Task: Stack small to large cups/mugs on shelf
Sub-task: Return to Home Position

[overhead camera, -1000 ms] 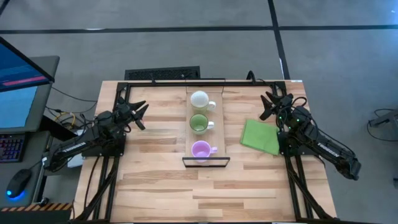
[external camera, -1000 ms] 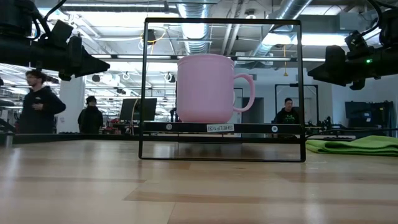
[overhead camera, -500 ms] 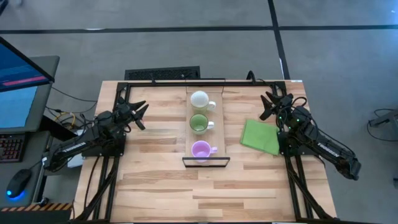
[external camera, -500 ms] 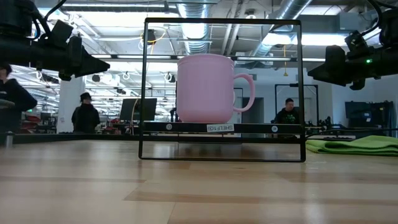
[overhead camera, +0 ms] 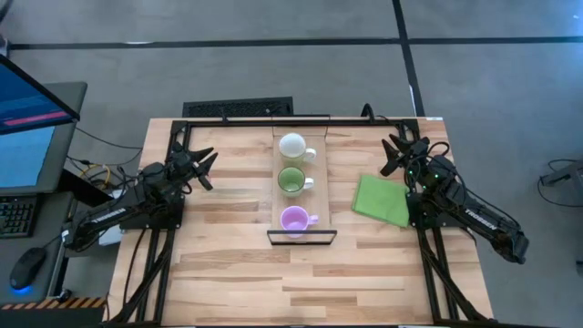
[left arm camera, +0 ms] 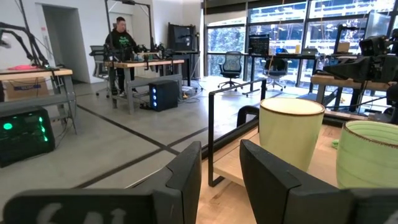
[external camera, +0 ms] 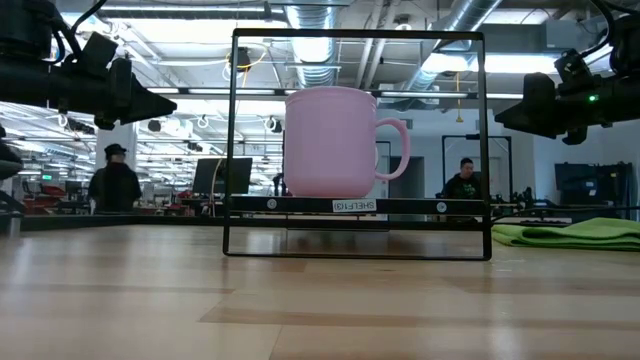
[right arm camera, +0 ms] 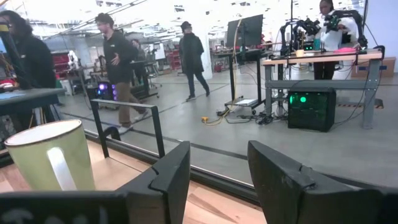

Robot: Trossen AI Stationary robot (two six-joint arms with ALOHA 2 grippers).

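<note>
Three mugs stand in a row on the pale wooden shelf [overhead camera: 278,182] at the table's middle: the pale green mug [overhead camera: 292,146] at the far end, the green mug [overhead camera: 291,179] in the middle, the light purple mug [overhead camera: 293,220] nearest, by the dark metal frame [overhead camera: 301,237]. In the low view the purple mug [external camera: 332,142] hides the other two. My left gripper [overhead camera: 206,169] hovers open left of the shelf; its wrist view shows the pale green mug [left arm camera: 290,132] and green mug [left arm camera: 368,160]. My right gripper [overhead camera: 393,155] hovers open right of the shelf, above the table.
A flat green cloth [overhead camera: 383,199] lies on the table right of the shelf, just near my right gripper. A dark frame [overhead camera: 239,119] runs along the table's far edge. People move in the room behind [external camera: 112,178]. Bare tabletop [overhead camera: 301,278] spreads toward the near edge.
</note>
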